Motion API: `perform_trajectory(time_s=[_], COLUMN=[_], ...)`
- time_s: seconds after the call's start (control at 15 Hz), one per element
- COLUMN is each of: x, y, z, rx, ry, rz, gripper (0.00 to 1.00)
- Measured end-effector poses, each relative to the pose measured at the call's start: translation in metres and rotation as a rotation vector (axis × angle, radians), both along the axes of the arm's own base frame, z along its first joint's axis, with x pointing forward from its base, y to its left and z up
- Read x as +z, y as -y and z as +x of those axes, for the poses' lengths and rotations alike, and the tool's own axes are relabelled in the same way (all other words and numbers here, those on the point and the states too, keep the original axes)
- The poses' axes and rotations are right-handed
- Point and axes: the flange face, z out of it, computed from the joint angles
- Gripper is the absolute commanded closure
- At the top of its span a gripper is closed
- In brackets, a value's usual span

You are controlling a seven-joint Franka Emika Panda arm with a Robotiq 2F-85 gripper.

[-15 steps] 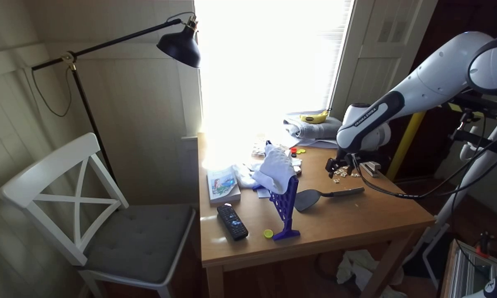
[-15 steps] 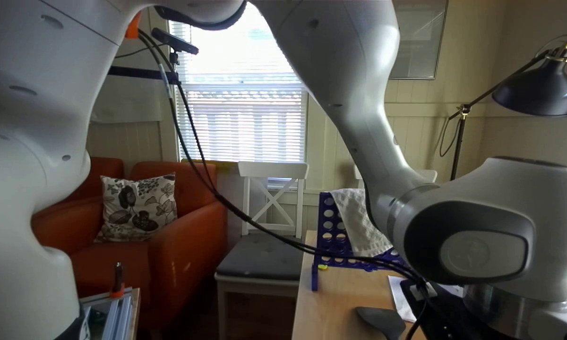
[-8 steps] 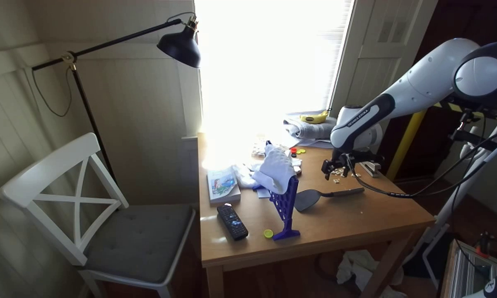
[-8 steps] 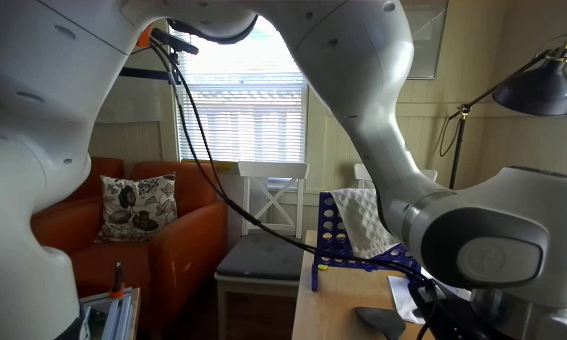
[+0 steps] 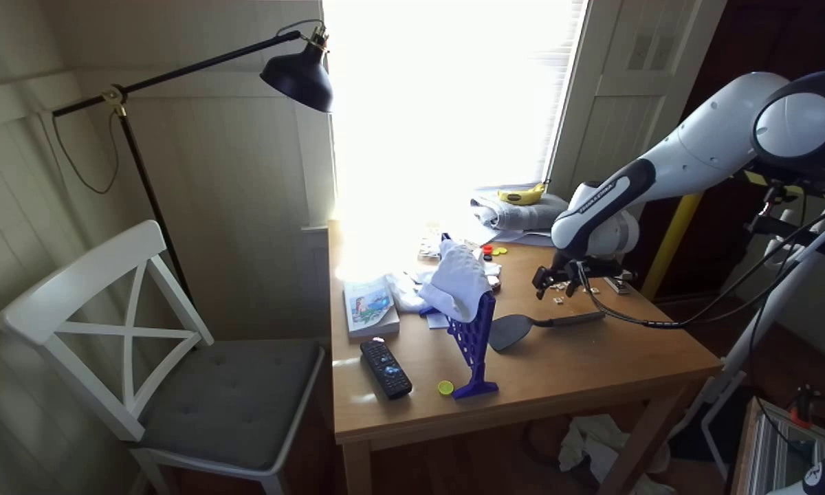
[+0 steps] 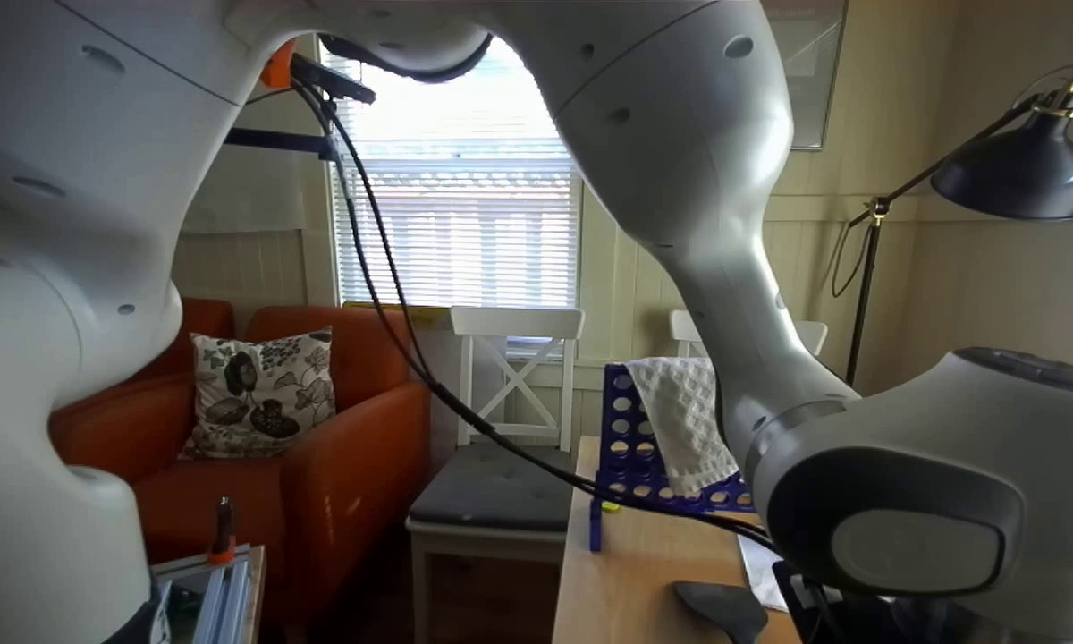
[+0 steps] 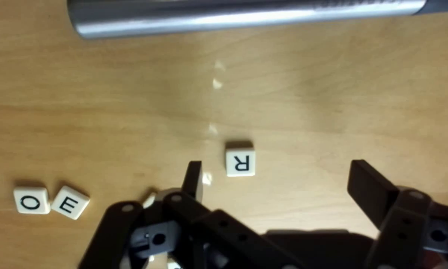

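White, square letter tile marked R (image 7: 240,163) is lying flat on my light wooden bench (image 7: 302,93), its letter upside down in the wrist view. Square face, so I can't call a long axis. My jaws are spread wide with nothing gripped; the tile shows in the gap, nearer the picture-left side. A silver cylindrical metal handle (image 7: 246,18) runs across that view's top.
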Motion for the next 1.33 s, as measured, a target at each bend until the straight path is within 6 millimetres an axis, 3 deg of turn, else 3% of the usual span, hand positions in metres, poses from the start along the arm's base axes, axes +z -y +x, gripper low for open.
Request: perform_trajectory(time_s=[0.6, 1.33], x=[-0.007, -0.002], y=[0.042, -0.004], z=[-0.028, -0.005], rx=[-0.011, 0.031], ry=[0.080, -0.043], rz=[0.113, 0.046], gripper=[0.00, 0.00])
